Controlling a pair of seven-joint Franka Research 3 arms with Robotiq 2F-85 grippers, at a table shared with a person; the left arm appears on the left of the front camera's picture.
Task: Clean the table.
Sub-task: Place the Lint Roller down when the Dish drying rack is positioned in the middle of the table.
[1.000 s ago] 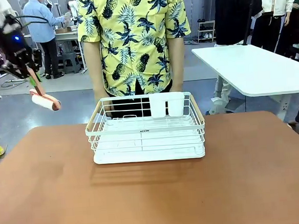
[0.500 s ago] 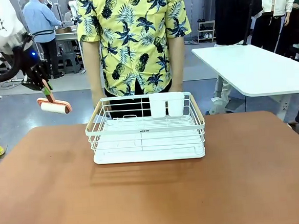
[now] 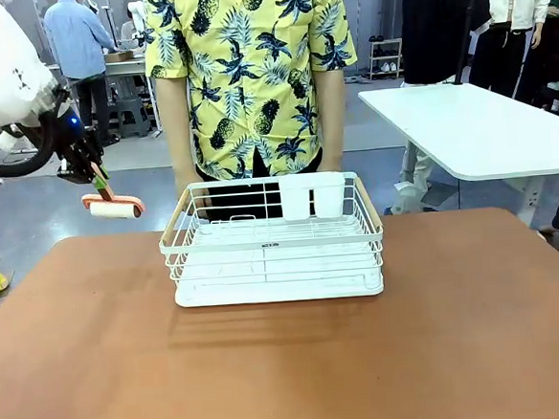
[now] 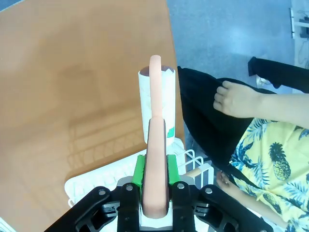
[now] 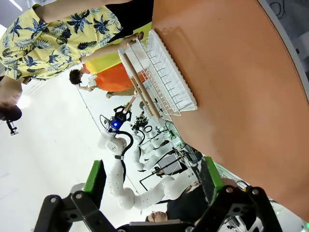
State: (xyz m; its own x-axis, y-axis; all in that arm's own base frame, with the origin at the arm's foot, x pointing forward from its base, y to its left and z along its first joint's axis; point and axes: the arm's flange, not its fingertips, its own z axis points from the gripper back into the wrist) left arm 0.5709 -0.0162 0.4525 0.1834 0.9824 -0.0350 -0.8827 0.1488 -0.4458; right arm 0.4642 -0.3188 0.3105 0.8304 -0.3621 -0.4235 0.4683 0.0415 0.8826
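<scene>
The reddish-brown table (image 3: pixel 290 362) spreads wide across the front view. Above its far left edge my left gripper (image 3: pixel 91 171) is shut on the salmon handle of a lint roller (image 3: pixel 113 209), whose white roll hangs level just left of the white wire dish rack (image 3: pixel 272 244). In the left wrist view the handle (image 4: pixel 155 145) runs up from between the green pads (image 4: pixel 139 169) to the white roll (image 4: pixel 157 111), over the table (image 4: pixel 72 72) and the rack's corner (image 4: pixel 96 179). My right gripper (image 5: pixel 152 181) is open, high above the table (image 5: pixel 231 72), with nothing between its fingers.
A person in a yellow pineapple shirt (image 3: pixel 251 77) stands right behind the rack, one hand (image 4: pixel 231 99) hanging near the roller. The rack holds two white cups (image 3: pixel 312 196). A white table (image 3: pixel 475 129) stands at the back right.
My left gripper has carried the lint roller rightwards, towards the rack. The roll has turned from slanted to nearly level.
</scene>
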